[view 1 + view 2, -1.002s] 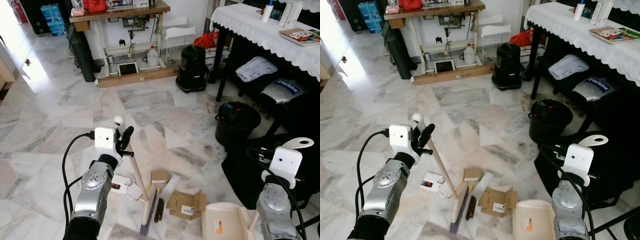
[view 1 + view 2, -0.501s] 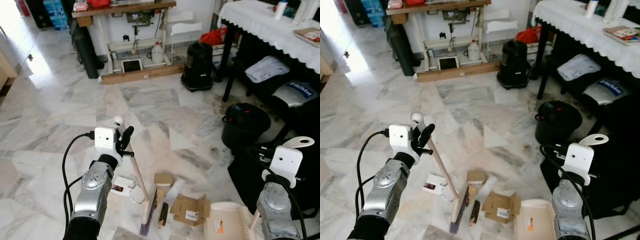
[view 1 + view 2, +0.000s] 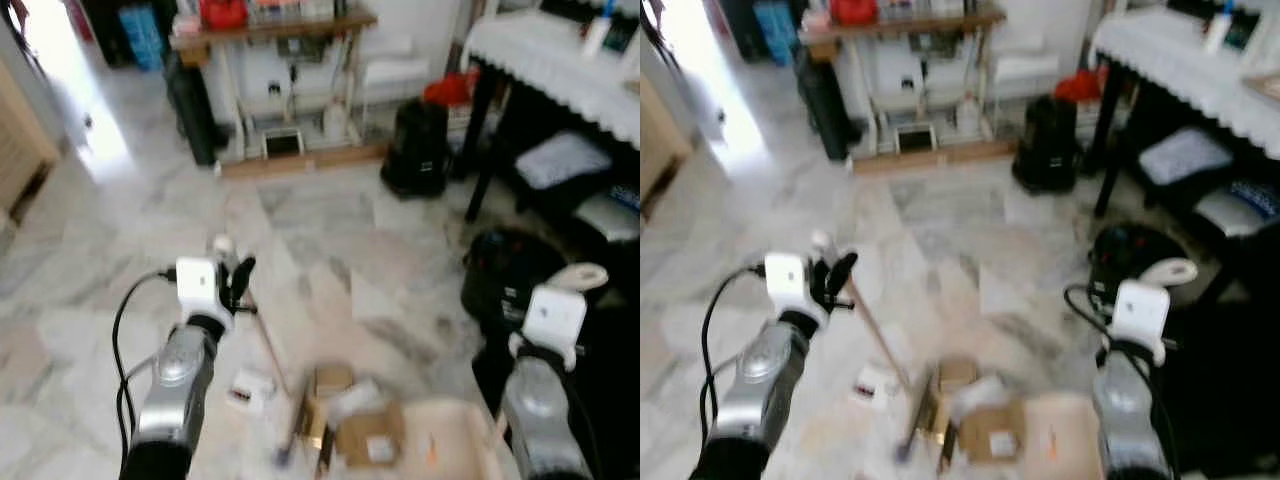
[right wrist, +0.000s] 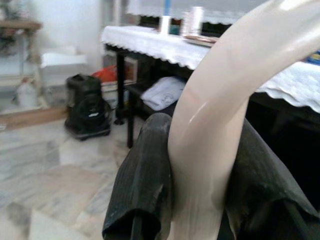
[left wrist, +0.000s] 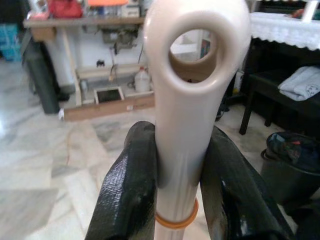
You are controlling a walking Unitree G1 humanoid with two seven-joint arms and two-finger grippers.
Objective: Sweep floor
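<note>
Head views are blurred, robot prob. moving. Sweep looks mid-way at best: cardboard scraps (image 3: 368, 440) & a small white box (image 3: 248, 384) lie loose on the marble floor (image 3: 330, 215) in front of the robot, none yet inside the dustpan (image 3: 440, 445), so most of the gathering is left to do.

Left gripper (image 5: 182, 200) is clamped on the broom handle (image 5: 187, 125) just under its looped end, a finger pressed to each side of the cream shaft w/ no gap. Right gripper (image 4: 200, 185) is likewise closed round the dustpan handle (image 4: 225, 105), both fingers hugging the curved cream stem.

Broom (image 3: 875, 345): long axis runs on a slant, top end w/ hanging hole up at the left gripper, shaft sloping down & toward the robot's right, head (image 3: 290, 450) on the floor just beside the scraps, at their left edge. Bristles too smeared to read.

Dustpan sits low by the right arm, on the scraps' right side, so litter lies between broom & pan. Its mouth direction can't be told from this blur.

Next, I'd judge, a short pull of the broom head across toward the pan.
</note>
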